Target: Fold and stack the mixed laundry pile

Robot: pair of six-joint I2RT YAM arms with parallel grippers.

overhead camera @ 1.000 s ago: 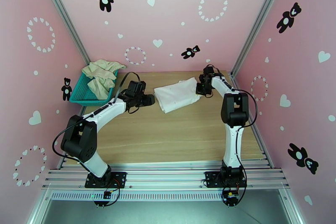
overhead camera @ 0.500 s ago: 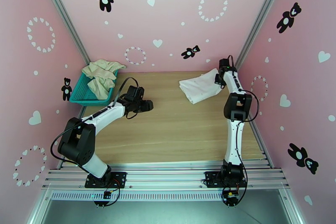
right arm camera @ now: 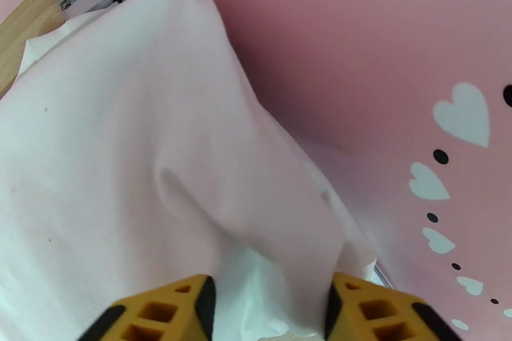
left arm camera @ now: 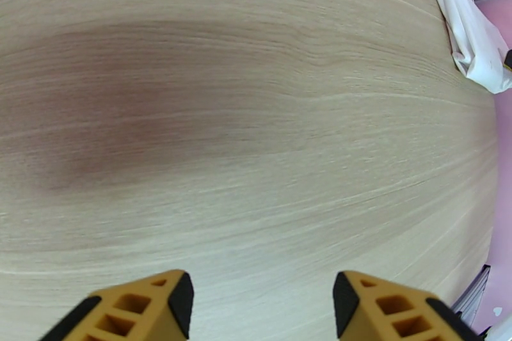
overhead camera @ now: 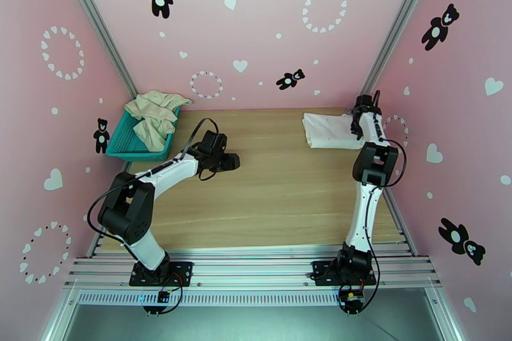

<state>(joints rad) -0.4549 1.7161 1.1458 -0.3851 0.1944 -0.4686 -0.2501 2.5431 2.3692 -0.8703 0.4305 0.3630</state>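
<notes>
The folded white T-shirt (overhead camera: 329,130) lies at the table's back right corner, against the pink wall; the left wrist view catches it as a white bundle (left arm camera: 477,41) at the far right. My right gripper (overhead camera: 356,123) sits at its right edge. Up close, the T-shirt (right arm camera: 128,144) bunches into a ridge between the yellow fingers of the right gripper (right arm camera: 269,310), which are open around it. The cream-beige garment (overhead camera: 153,115) is heaped in the teal basket (overhead camera: 125,144) at back left. My left gripper (overhead camera: 232,160) hovers open over bare wood, its left gripper fingers (left arm camera: 262,304) holding nothing.
The wooden table (overhead camera: 269,182) is bordered by pink walls on three sides, with aluminium posts in the back corners. The right arm stretches along the right wall. The teal basket stands against the left wall.
My right gripper has dragged the white T-shirt from the table's middle back to the back right corner. The left gripper, near the shirt a second ago, has stayed by the middle left, shifting slightly.
</notes>
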